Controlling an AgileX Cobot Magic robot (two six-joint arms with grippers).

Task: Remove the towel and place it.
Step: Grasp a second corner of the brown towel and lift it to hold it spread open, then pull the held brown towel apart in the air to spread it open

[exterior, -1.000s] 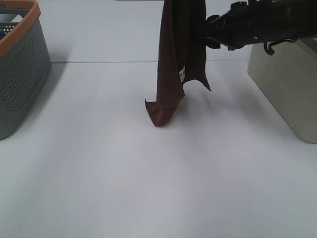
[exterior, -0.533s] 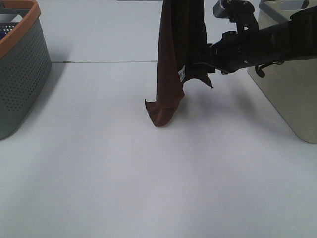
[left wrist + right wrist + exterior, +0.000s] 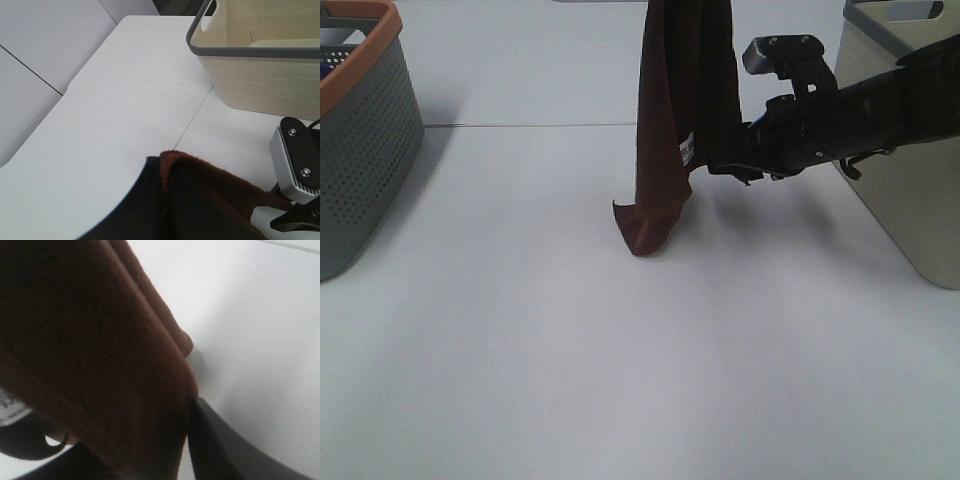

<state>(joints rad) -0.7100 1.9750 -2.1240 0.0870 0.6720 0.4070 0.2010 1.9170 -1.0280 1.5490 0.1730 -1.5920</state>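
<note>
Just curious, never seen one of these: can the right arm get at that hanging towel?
Probably yes. The right gripper sits at the towel's lower right edge, with nothing visible between them. The bin stands off to the side, out of the way.

the towel [image 3: 682, 100] is cut off above and hides the right tool's [image 3: 728, 168] tips.

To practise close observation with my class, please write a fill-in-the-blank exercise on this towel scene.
1. The hanging towel is ___ in colour.
2. Its lower end rests on the white ___.
3. The grey basket has an ___ rim.
4. In the high view, the beige bin stands to the ___ of the towel.
Missing words: brown; table; orange; right.
</note>
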